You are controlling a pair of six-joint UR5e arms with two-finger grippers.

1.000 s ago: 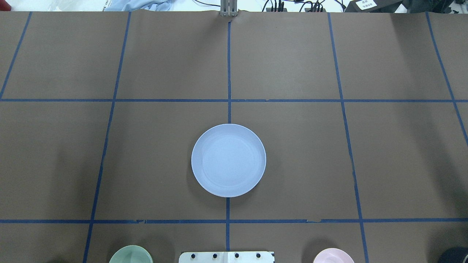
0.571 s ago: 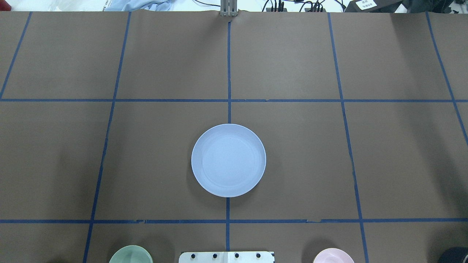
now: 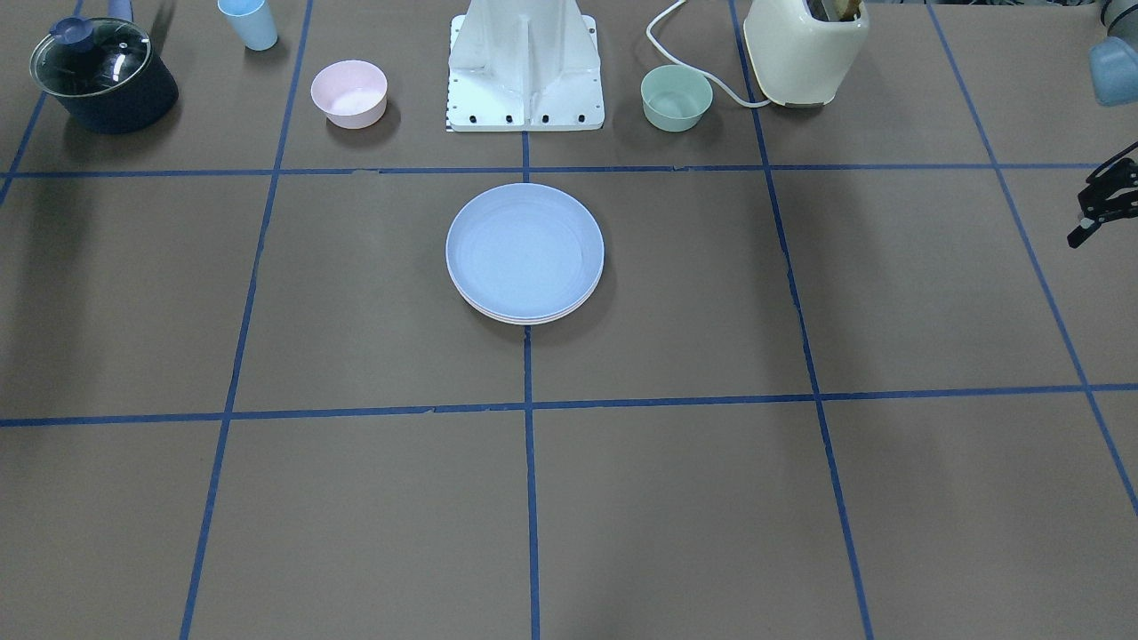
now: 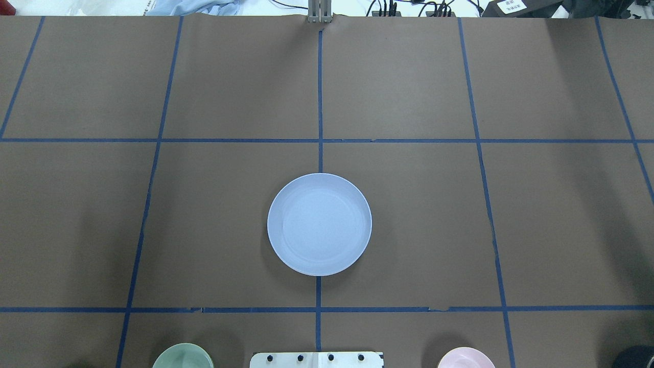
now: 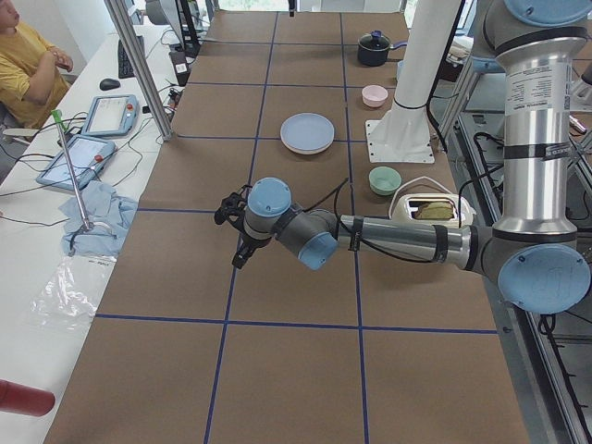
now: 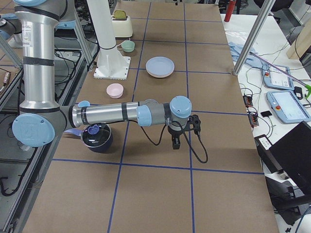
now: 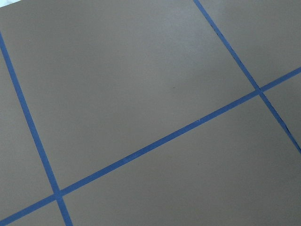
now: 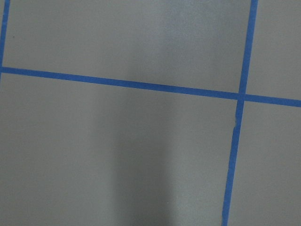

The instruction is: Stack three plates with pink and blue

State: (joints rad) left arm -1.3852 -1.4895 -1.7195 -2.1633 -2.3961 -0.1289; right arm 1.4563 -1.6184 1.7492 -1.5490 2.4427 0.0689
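The three plates stand in one stack at the table's middle. The light blue plate (image 3: 524, 249) is on top, and it also shows in the overhead view (image 4: 319, 224). Thin edges of the pale pink plate (image 3: 487, 308) and the cream-white plate (image 3: 524, 323) show under its near rim. My left gripper (image 3: 1080, 218) is open and empty, far out over the bare table at my left end; it also shows in the exterior left view (image 5: 229, 239). My right gripper (image 6: 186, 137) hangs over the table at my right end, far from the stack; it is open.
Along the robot's side stand a dark pot with a glass lid (image 3: 102, 76), a blue cup (image 3: 249, 22), a small pink bowl (image 3: 348, 92), the white robot base (image 3: 524, 62), a small green bowl (image 3: 676, 96) and a cream toaster (image 3: 805, 49).
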